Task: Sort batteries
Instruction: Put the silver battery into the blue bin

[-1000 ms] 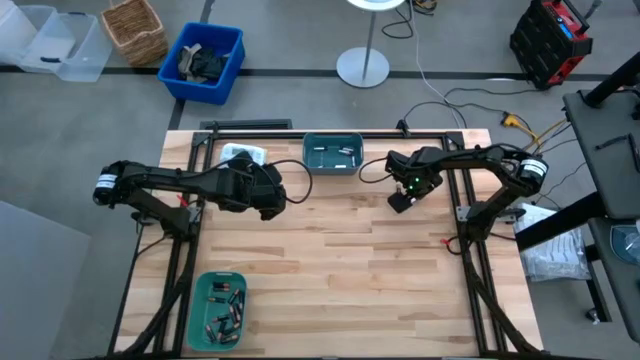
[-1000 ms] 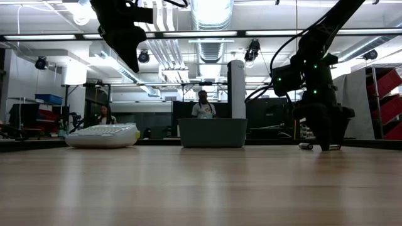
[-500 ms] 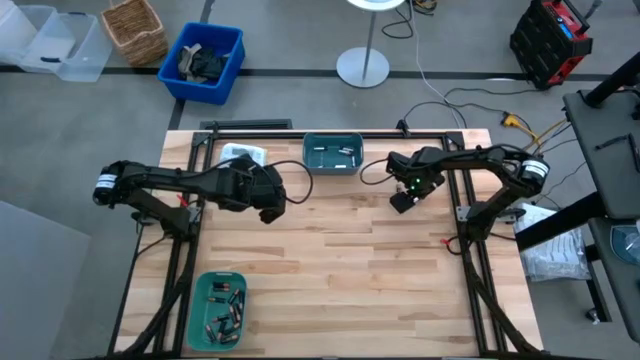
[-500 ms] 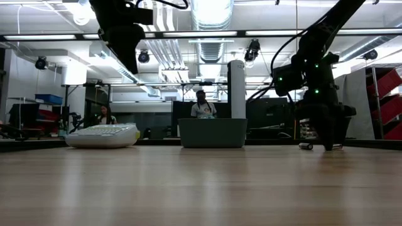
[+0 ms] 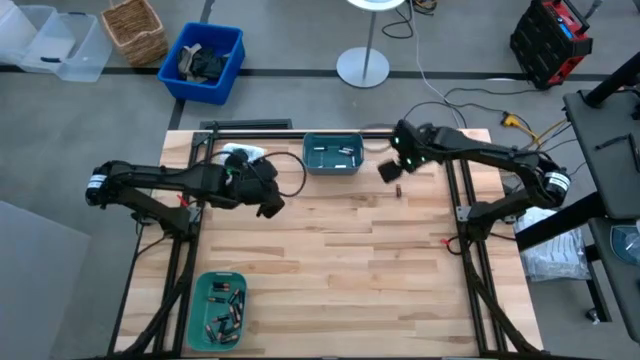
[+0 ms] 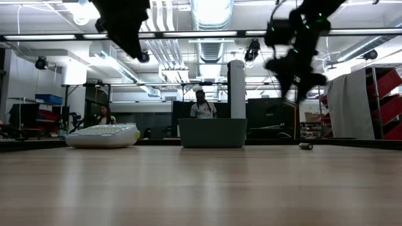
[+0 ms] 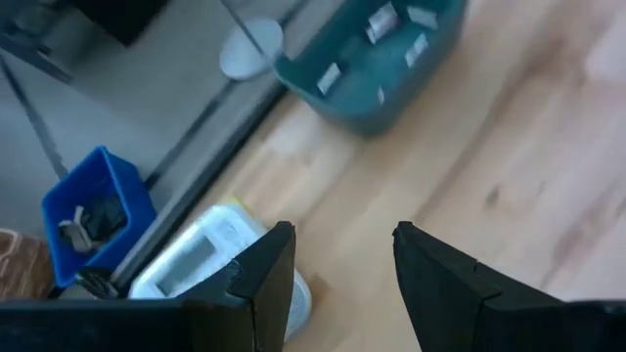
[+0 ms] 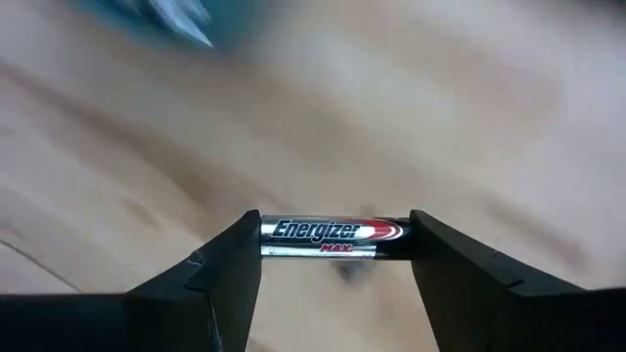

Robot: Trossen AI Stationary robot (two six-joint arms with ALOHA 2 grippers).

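The right claw [image 8: 333,256] grips a battery [image 8: 333,238] crosswise between its fingers, raised above the surface [image 5: 340,250] in the upper right of the high view, beside the teal bin [image 5: 333,153]. The left claw [image 7: 342,259] hangs open, holding nothing, left of centre. Another battery [image 5: 398,191] lies on the wood below the right claw.

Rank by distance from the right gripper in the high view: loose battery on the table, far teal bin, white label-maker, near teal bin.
From the right gripper, shut on a battery:
1. Loose battery, on the table just beside it.
2. Far teal bin, at the table's far edge, toward the left arm.
3. White label-maker, far-left corner area.
4. Near teal bin, near-left corner, farthest.
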